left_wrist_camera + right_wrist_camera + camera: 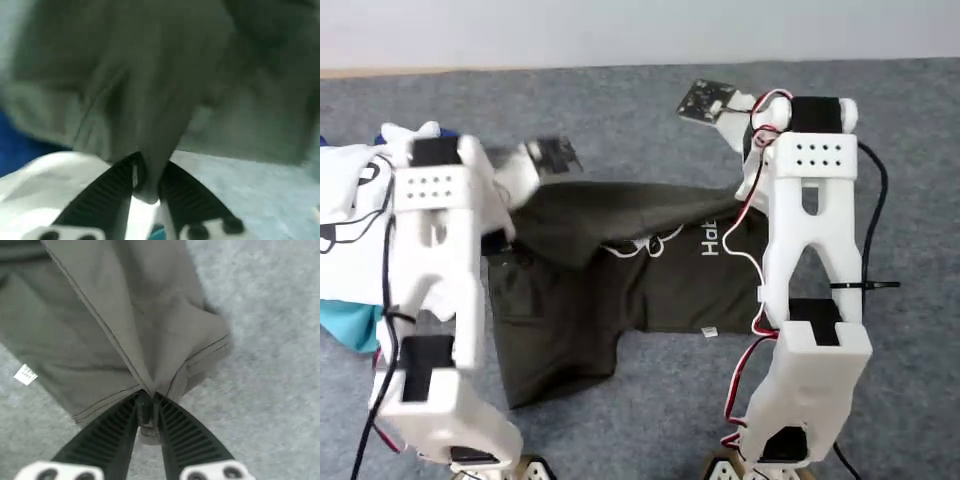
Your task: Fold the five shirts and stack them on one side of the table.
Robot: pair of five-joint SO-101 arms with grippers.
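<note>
left pincer [149, 172]: pinches dark shirt [620, 290] edge | right pincer [146, 407]: pinches another corner | why: likely to fold it over

- High view: a fixed camera above the scene looks steeply down on the grey worktop [650, 110]. Both arms come in from the near edge, the left arm [435, 300] on the picture's left and the right arm [810, 260] on its right. A strip of wall [620, 30] runs along the far edge.
- Left wrist view: mounted on the left arm, it sights along the fingers [107, 195] and sits very near the dark shirt [150, 75].
- Right wrist view: mounted on the right arm, it looks down past the fingers [112, 432] at the shirt's hem and the worktop — also close.
- Shared: all three views take in the same shirt. The high view covers both ends that the wrist cameras face.
</note>
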